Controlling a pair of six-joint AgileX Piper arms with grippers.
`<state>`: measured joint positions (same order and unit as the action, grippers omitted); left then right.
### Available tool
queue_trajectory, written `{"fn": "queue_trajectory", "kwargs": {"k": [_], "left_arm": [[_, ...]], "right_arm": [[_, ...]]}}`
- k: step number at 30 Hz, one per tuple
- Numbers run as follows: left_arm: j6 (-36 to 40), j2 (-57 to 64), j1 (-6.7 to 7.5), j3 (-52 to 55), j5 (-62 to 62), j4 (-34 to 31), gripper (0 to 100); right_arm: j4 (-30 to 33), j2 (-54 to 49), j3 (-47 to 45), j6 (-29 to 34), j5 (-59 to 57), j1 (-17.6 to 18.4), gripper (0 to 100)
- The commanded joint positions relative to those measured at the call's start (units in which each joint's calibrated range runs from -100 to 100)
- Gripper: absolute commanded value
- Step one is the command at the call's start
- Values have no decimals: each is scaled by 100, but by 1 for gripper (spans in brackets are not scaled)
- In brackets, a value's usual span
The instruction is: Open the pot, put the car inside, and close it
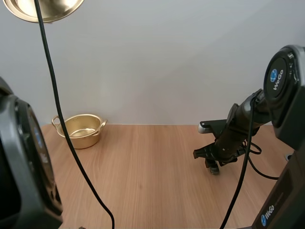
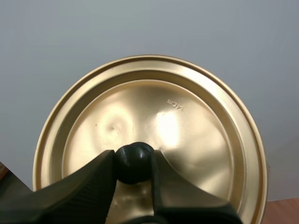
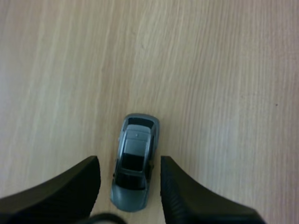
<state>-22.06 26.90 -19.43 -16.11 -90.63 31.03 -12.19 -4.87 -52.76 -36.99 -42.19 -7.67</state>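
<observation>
That grey toy car (image 3: 135, 140) looks light and slick (hard too): pinch its flat sides. Right gripper (image 3: 129, 173) straddles it, spread. Left gripper (image 2: 133, 163) clamps the lid (image 2: 191, 126) by its knob (image 2: 133, 161); pot (image 1: 82, 131) at about ten o'clock.

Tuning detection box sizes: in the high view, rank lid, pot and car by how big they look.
1. pot or lid: unranked. The lid looks wider, but the frame edge cuts it and it hangs nearer the camera.
2. car: clearly smallest, partly hidden under the right end effector.
</observation>
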Motion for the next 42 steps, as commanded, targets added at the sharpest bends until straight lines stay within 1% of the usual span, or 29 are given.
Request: {"fn": "queue_trajectory", "kwargs": {"k": [1,2,3,6,8,10,12,15,18,23,26,30,33,35,38,42], "left_arm": [[-5,4,-1,4,3,13,0],[-5,4,-1,4,3,13,0],[-5,4,-1,4,3,23,0],[18,4,-1,4,3,75,0],[65,4,-1,4,-14,127,0],[228,36,-1,4,-14,127,0],[347,90,-1,4,-14,171,0],[557,230,-1,4,-31,211,0],[787,484,-1,4,-67,211,0],[945,1035,-1,4,133,187,0],[1050,1430,-1,4,640,17,0],[1205,1785,-1,4,1578,-358,0],[1304,1883,-1,4,1581,-509,0],[1450,1897,-1,4,1496,-586,0],[1759,1897,-1,4,1576,-740,0],[1791,1897,-1,4,1574,-793,0]], "right_arm": [[42,115,10,-1,97,-3,54],[53,174,10,-1,164,-3,49],[53,201,10,-1,298,-3,40],[53,232,10,-164,752,-3,0],[41,232,10,-274,1149,-3,0],[30,232,40,-528,1572,32,0],[-32,232,187,-775,1621,115,0],[-109,220,621,-890,1483,327,0],[-202,220,1203,-911,1224,616,0],[-671,220,2089,-921,898,1270,0],[-788,220,2576,-921,898,1741,0],[-874,343,3195,-921,914,2251,0],[-925,565,3648,-921,914,2600,0],[-925,791,3962,-921,914,2788,0],[-938,1187,4412,-921,914,2960,0],[-938,1851,5094,-921,914,3131,0]]}}
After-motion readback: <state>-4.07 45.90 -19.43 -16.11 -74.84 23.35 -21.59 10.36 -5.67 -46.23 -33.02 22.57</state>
